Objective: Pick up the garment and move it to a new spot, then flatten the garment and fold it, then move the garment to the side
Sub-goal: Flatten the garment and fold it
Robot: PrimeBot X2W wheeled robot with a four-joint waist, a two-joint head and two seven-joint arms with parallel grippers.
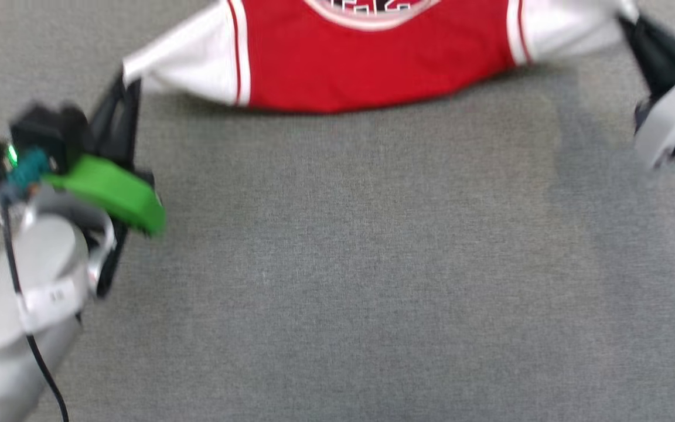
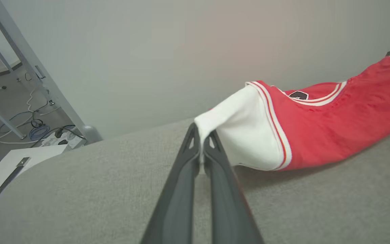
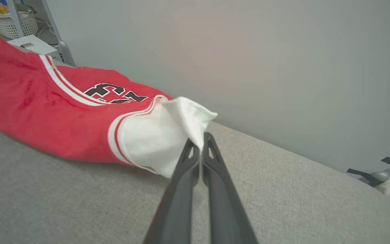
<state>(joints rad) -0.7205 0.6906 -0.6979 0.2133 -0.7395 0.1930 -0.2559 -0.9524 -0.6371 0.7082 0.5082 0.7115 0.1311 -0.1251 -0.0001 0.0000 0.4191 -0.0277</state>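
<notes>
The garment, a red T-shirt with white sleeves and a black-and-white chest print, hangs stretched between my two grippers over the far part of the grey cloth table, its lower edge sagging toward the surface. At the left, my left gripper is shut on the tip of one white sleeve; in the left wrist view its closed fingers pinch that cloth. My right gripper, at the upper right, is shut on the other white sleeve, the cloth caught between its fingertips.
The grey table runs wide toward me below the shirt. A pale wall stands behind it. Metal frame legs, cables and a power strip lie on the floor past the left table edge. A white basket sits far back.
</notes>
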